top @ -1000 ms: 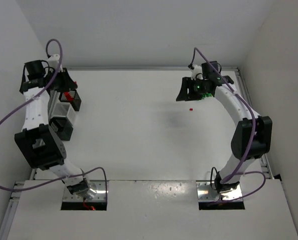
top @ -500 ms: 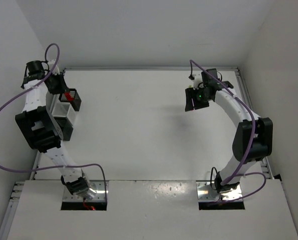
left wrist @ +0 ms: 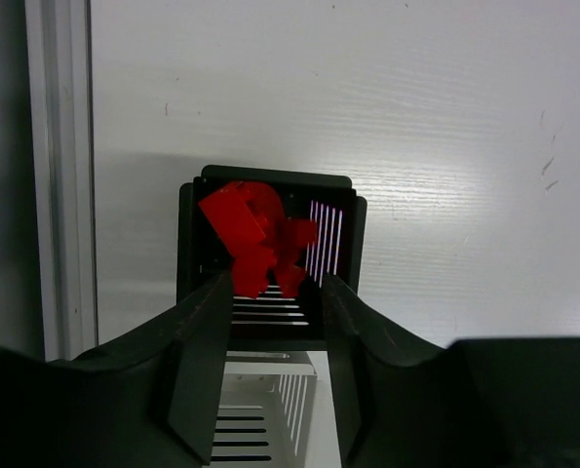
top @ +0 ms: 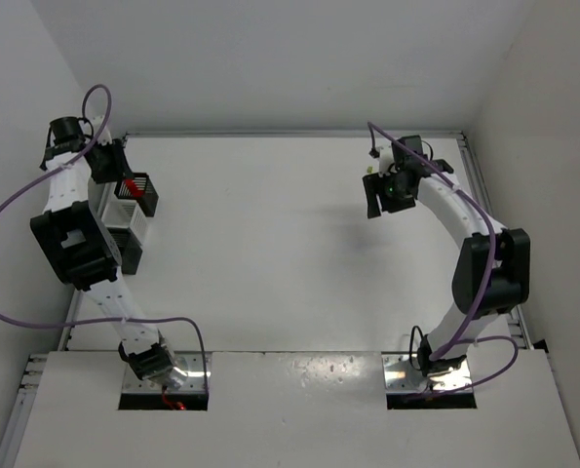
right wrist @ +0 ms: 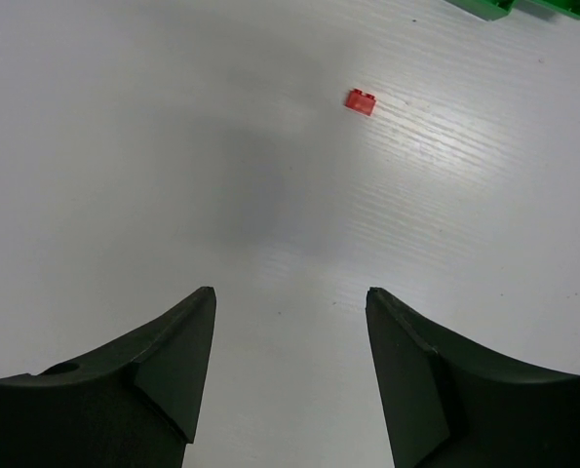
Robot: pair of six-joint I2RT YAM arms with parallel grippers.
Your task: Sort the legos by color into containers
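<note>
Right gripper (right wrist: 290, 292) spread above table (right wrist: 124, 146), red lego (right wrist: 361, 101) ahead; left gripper (left wrist: 275, 281) spread over edge-side black bin (left wrist: 270, 175).

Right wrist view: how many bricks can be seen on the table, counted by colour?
red brick: 1
green bricks: 2, as it seems, both cut off by the top edge
Total: 3
</note>
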